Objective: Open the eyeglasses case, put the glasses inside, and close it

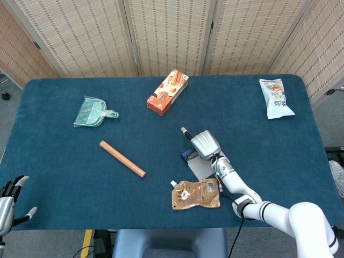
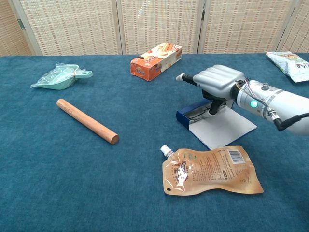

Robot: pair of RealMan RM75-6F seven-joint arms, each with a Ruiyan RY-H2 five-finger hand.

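Blue eyeglasses case (image 2: 195, 115) mid-right is half hidden under the right hand (image 2: 218, 83); curled fingers (image 2: 212, 107) reach inside; grip unclear.

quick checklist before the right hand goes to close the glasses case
1. Glasses inside the case: ok, they lie in the blue tray by its left wall.
2. Eyeglasses case open: ok, white flap lies flat on the table.
3. Right hand over the case: ok, above the tray end.
4. Right hand free of the glasses: cannot tell, its fingers hide the far side of the frame.
5. Brown pouch clear of the flap: cannot tell, its top edge sits right at the flap's front corner.
6. Left hand out of the way: ok, at the table's near left edge, holding nothing.
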